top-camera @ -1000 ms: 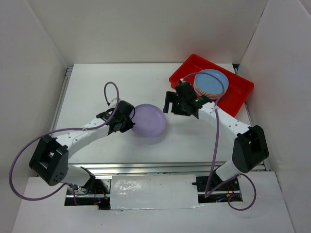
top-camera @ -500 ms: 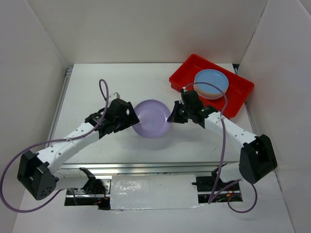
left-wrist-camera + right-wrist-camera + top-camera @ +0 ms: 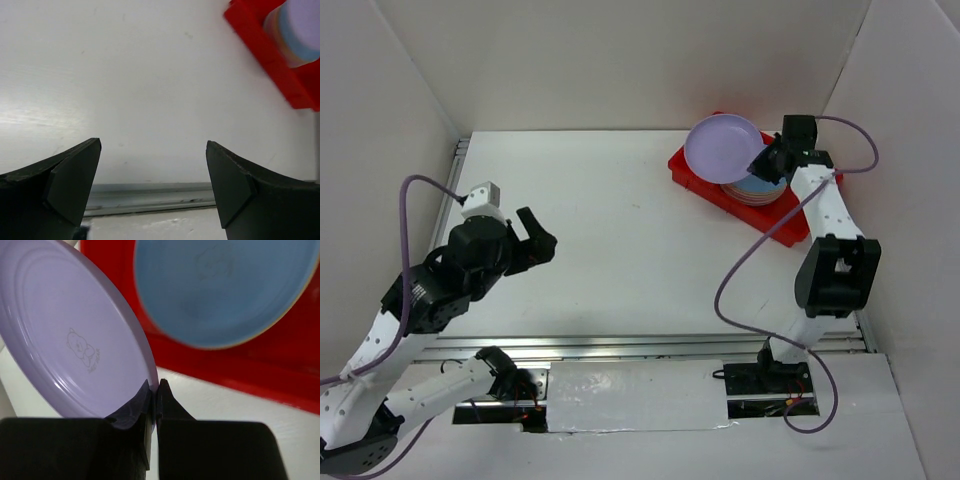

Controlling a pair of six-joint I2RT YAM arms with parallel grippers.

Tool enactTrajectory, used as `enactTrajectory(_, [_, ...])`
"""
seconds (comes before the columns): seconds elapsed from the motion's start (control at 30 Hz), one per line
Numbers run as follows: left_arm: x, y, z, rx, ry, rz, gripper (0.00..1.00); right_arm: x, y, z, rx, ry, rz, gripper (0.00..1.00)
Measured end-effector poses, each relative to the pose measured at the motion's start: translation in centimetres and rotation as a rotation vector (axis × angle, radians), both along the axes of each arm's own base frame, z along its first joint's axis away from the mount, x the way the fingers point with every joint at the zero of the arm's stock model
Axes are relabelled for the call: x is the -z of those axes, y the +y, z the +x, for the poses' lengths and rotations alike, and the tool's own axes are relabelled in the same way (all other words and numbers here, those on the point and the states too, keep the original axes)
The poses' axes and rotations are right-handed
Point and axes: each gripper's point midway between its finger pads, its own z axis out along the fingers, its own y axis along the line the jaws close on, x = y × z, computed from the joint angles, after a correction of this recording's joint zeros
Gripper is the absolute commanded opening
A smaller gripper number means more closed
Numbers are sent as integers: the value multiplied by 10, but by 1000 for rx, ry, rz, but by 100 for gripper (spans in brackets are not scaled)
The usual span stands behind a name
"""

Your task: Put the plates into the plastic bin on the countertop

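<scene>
While the right jaws pinch the lilac plate (image 3: pixel 723 146) by its rim, tilted over the stack (image 3: pixel 758 189) in the red bin (image 3: pixel 735 206) at 1 o'clock, that thin grip could let it slide off askew; left jaws gape empty at 8 o'clock.

Lilac plate up over the bin, stack inside.
I see the lilac plate (image 3: pixel 723 147) held off the surface and tilted, nipped at its rim by the right gripper (image 3: pixel 155 390), a faint bear mark at its centre. It overhangs the far-left part of the red bin (image 3: pixel 682 166), which sits askew at the far right of the white countertop (image 3: pixel 620 200). Inside lies a stack (image 3: pixel 752 192), light blue on top, pinkish rims beneath.
</scene>
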Motion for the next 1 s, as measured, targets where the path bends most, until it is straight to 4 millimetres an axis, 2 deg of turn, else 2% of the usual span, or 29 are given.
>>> enactTrajectory(0.1, [24, 16, -12, -2, 67, 103, 99, 14, -32, 23, 89, 44, 18, 1])
enactTrajectory(0.2, [47, 26, -24, 12, 122, 166, 99, 34, -55, 32, 156, 98, 41, 3])
enactTrajectory(0.27, [53, 33, -34, 18, 128, 178, 99, 41, -68, 32, 191, 121, 64, 5])
enactTrajectory(0.33, [50, 38, -39, 17, 105, 163, 99, 42, -79, 32, 221, 138, 74, 9])
enactTrajectory(0.4, [44, 43, -44, 11, 71, 142, 99, 36, -90, 37, 248, 124, 77, 21])
enactTrajectory(0.43, [41, 46, -46, 6, 50, 130, 99, 31, -95, 40, 261, 110, 79, 45])
enactTrajectory(0.47, [40, 48, -47, 3, 41, 128, 99, 27, -98, 43, 270, 99, 82, 62])
enactTrajectory(0.53, [41, 50, -47, 1, 35, 138, 99, 20, -100, 45, 276, 83, 83, 74])
enactTrajectory(0.67, [47, 50, -45, 1, 55, 166, 99, 14, -98, 44, 275, 73, 85, 77])
enactTrajectory(0.8, [50, 50, -39, -16, 69, 196, 99, -6, -82, 19, 236, 47, 72, 77])
enactTrajectory(0.83, [50, 52, -36, -27, 69, 209, 99, -16, -74, 8, 210, 31, 59, 77])
enactTrajectory(0.87, [49, 53, -34, -38, 70, 223, 99, -30, -63, -6, 176, 4, 44, 87])
enactTrajectory(0.97, [35, 55, -22, -66, 59, 269, 99, -81, -24, -49, 61, -121, -29, 89])
enactTrajectory(1.0, [26, 54, -16, -79, 48, 276, 99, -98, -6, -68, 13, -169, -53, 100])
